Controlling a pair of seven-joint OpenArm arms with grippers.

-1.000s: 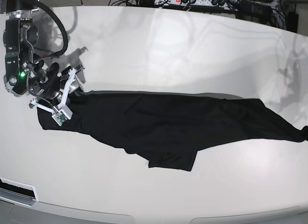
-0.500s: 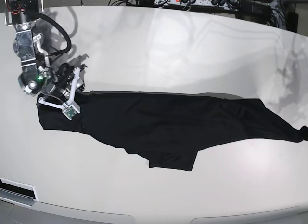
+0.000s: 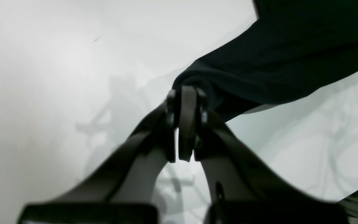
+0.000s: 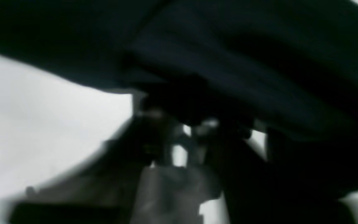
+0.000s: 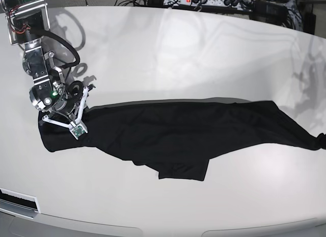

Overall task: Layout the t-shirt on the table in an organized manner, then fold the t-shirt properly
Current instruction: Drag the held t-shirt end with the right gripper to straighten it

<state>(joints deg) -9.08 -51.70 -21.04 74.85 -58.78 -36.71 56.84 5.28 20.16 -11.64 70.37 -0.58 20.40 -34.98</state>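
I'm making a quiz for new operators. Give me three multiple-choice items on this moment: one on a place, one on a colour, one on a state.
1. Where does the t-shirt lie on the table?
A. Bunched in a ball at the far edge
B. Stretched in a long band across the table
C. Hanging off the near edge

2. What colour is the t-shirt?
A. Black
B. Red
C. White

3. What is the left tool doing?
A. Open above bare table
B. Shut on nothing
C. Shut on the t-shirt's end

Key: 1 B, the t-shirt runs lengthwise across the table. 2 A, the fabric is plain black against the white top. 3 C, the left tool is pinched closed with cloth bunched at its tips.
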